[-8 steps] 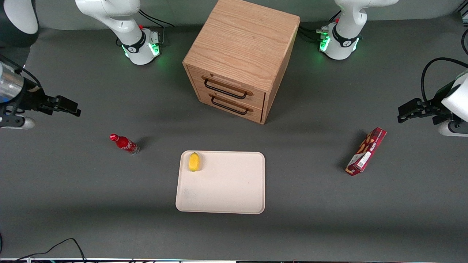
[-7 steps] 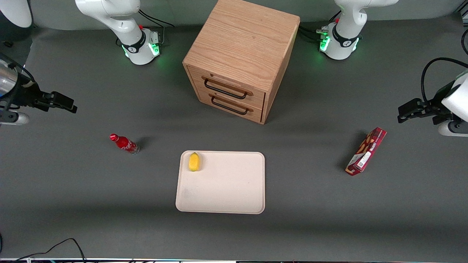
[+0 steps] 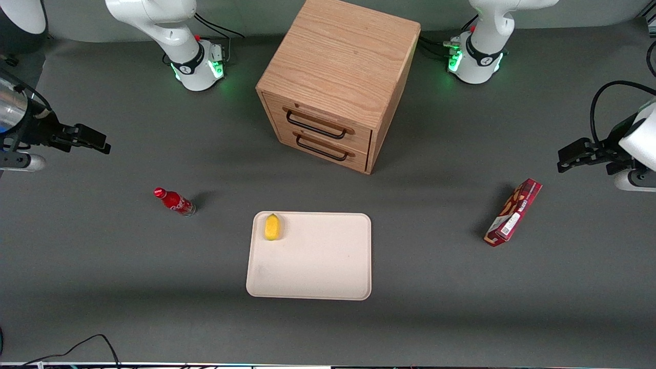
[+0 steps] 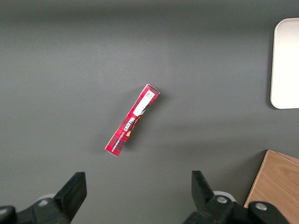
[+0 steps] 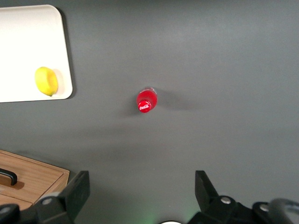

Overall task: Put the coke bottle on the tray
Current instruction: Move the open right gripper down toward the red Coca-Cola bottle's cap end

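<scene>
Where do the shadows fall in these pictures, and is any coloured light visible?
Front view: the coke bottle casts a soft shadow toward the cabinet; green light glows at both arm bases. Right wrist view: the open gripper hangs above the bottle; the lemon shades the tray faintly.

A robot lab, set up for practice

This looks like a lab where robots get tested, not a home or a kitchen. Two white robot arms are fixed to a big table covered in plain dark grey, and green lights glow at their bottoms. Black cables run along the table edge. The things on it look put there for practice: a small wooden cabinet standing alone, a cream tray with a yellow lemon on it, a little red coke bottle and a red snack box. The gripper hangs above the table near the working arm's end, its fingers spread apart.
</scene>
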You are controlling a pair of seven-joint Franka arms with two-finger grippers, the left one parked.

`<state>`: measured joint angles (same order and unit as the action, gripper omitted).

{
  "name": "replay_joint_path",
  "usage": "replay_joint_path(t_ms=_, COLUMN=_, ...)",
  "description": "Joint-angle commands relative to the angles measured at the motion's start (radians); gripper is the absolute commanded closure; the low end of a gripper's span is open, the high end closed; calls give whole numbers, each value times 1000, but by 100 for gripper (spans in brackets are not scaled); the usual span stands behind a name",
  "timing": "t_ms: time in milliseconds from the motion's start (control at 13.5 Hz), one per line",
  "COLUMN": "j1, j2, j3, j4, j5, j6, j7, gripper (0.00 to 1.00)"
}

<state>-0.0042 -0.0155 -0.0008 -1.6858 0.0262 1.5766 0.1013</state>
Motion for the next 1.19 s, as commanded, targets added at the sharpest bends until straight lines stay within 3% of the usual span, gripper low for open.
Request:
replay_joint_path(t_ms=0, j1=12, j2=115, j3=-1, j4=20, j5=8, j6=90, j7=-6, gripper=0)
replay_joint_path(t_ms=148, j1=20, j2=190, j3=37, j4=-21, j5=6, j6=184, j7=-6, gripper=0)
replay_joint_path(t_ms=444, j1=18, j2=167, j3=47, j4=-282, j5=6, j6=487, j7=-17, gripper=0)
replay_joint_path(t_ms=593, j1=12, j2=151, j3=47, j4=-374, j5=-31, j6=572, j7=-20, gripper=0)
replay_joint_path(t_ms=889, j1=-10, j2=109, j3=47, j4=-500, j5=-42, j6=675, j7=-63, gripper=0)
replay_joint_path(t_ms=1037, j1=-19, j2=106, j3=47, j4=-505, j5=-42, j6=680, j7=-66, gripper=6)
replay_joint_path(t_ms=1111, j1=-19, j2=100, j3=47, j4=-515, j5=-42, j6=683, j7=-64, gripper=16)
